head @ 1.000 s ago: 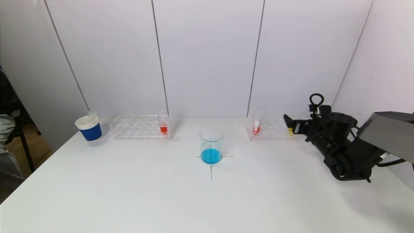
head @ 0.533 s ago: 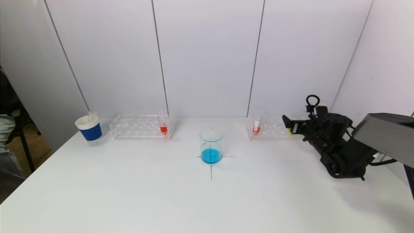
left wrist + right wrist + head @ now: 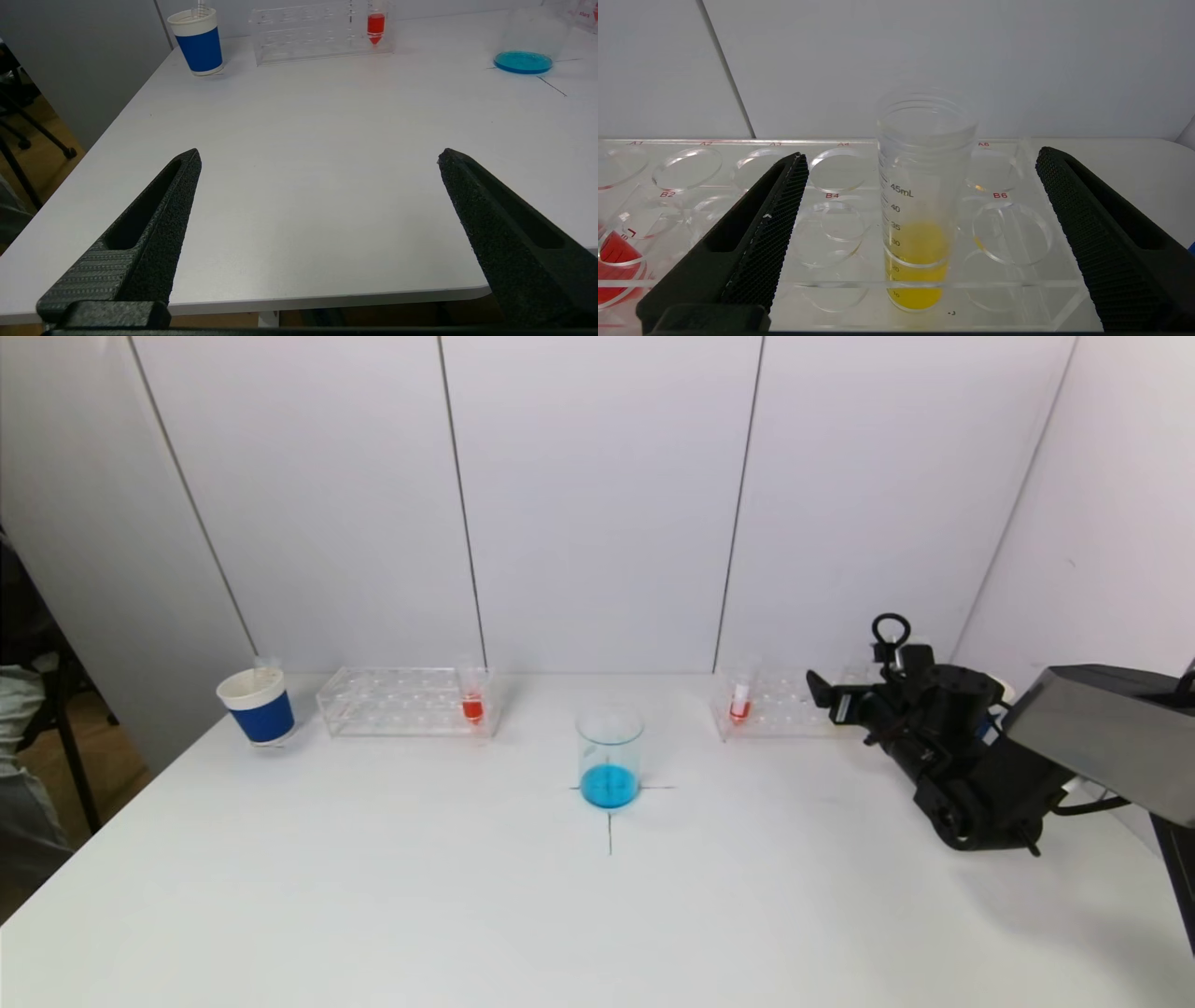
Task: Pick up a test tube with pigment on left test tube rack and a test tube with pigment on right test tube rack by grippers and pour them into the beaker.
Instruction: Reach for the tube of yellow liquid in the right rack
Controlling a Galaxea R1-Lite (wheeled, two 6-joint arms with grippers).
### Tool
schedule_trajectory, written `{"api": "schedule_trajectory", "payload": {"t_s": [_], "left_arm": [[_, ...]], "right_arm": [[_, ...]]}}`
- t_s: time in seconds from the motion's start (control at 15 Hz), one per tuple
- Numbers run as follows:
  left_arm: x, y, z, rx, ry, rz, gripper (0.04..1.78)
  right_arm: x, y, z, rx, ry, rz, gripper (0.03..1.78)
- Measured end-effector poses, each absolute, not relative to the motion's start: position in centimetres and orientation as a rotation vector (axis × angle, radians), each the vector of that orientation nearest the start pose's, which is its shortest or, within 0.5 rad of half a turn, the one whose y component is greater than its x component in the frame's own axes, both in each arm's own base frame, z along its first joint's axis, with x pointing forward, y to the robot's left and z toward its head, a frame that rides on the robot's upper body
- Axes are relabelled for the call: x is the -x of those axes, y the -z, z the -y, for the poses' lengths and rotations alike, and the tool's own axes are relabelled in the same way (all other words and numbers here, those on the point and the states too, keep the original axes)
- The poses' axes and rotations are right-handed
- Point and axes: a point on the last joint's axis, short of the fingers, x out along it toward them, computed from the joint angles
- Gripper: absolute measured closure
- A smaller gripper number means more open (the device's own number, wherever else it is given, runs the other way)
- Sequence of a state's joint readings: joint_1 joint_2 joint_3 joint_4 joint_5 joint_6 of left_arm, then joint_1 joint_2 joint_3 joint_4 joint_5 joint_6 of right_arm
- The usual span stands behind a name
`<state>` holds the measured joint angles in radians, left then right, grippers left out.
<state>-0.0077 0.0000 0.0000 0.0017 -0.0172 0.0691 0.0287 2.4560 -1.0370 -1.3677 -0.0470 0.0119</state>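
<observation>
The yellow test tube [image 3: 920, 233] stands in the right rack [image 3: 1017, 280] between the wide-open right gripper [image 3: 920, 214], which next must squeeze it.

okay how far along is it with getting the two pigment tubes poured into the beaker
Early. Nothing is poured yet: the beaker holds only blue liquid, and the red tube stands in the left rack. In hand: the right gripper, open, is lined up on the yellow tube in the right rack without gripping it. The left gripper hangs open near the table edge. Both picks and pours remain.
</observation>
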Motion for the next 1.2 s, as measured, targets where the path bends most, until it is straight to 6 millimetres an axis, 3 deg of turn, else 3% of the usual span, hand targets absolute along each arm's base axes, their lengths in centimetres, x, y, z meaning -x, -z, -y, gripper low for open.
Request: {"api": "schedule_trajectory", "payload": {"t_s": [1.2], "left_arm": [[2.28, -7.53, 0.02, -0.068, 0.025, -0.001, 0.05]], "right_arm": [[-43.94, -2.51, -1.29, -0.009, 0.016, -0.039, 0.04]]}}
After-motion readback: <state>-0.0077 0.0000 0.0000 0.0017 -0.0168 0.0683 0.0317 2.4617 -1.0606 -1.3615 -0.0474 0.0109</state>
